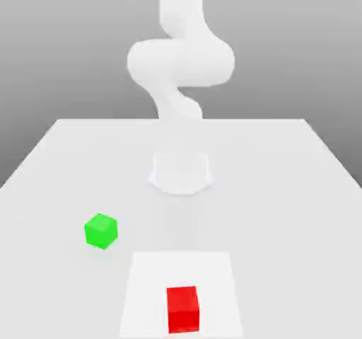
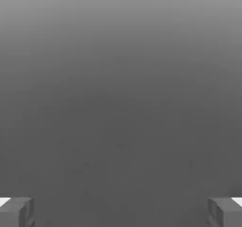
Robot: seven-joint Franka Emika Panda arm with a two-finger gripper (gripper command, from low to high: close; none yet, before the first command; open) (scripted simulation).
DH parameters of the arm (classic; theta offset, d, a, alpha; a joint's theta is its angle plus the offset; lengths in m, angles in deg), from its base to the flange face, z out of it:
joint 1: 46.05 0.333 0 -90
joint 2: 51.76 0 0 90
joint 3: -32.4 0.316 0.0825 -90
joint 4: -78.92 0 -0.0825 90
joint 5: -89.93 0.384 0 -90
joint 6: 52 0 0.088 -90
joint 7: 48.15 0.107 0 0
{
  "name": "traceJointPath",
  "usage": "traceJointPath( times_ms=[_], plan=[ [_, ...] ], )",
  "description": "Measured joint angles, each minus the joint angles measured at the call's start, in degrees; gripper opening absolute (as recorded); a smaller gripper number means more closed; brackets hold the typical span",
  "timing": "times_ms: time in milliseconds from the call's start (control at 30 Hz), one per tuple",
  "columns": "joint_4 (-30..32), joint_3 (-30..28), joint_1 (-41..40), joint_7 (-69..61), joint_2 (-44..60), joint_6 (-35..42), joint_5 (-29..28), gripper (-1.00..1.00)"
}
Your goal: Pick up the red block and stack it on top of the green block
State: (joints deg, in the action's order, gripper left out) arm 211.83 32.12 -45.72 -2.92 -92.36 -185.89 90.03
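Over pale white tabletop [image 1: 63, 161]: with spread-apart gripper [image 2: 121, 212], move to centre above small red cube [image 1: 183, 309] at lower middle, avoiding green cube [image 1: 101, 231] at left.

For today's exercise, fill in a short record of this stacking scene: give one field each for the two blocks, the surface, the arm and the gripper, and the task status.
red block: near the front edge in the exterior view, on a brighter white patch
green block: on the table, toward the exterior view's left, apart from the red block
table: white, flat
arm: white, rising from its base behind both blocks
gripper: open, fingertips wide apart, nothing between them
task status: red block not yet picked up; nothing on the green block
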Motion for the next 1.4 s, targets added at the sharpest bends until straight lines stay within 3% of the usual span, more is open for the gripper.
traceJointPath(
  times_ms=[767,967,1000,1233,1400],
  plan=[
    [10.35,-0.91,1.27,-5.34,48.12,-19.41,0.6,0.0],
    [9.56,-0.63,1.06,-5.86,60.58,-28.59,0.89,0.0],
    [9.4,-0.57,1.02,-5.91,61.69,-29.51,0.95,-1.0],
    [9.43,-0.52,0.96,-5.81,61.47,-29.31,0.82,-1.0],
    [11.0,-0.78,0.88,-5.35,52.37,-21.79,0.34,-1.0]
  ],
)
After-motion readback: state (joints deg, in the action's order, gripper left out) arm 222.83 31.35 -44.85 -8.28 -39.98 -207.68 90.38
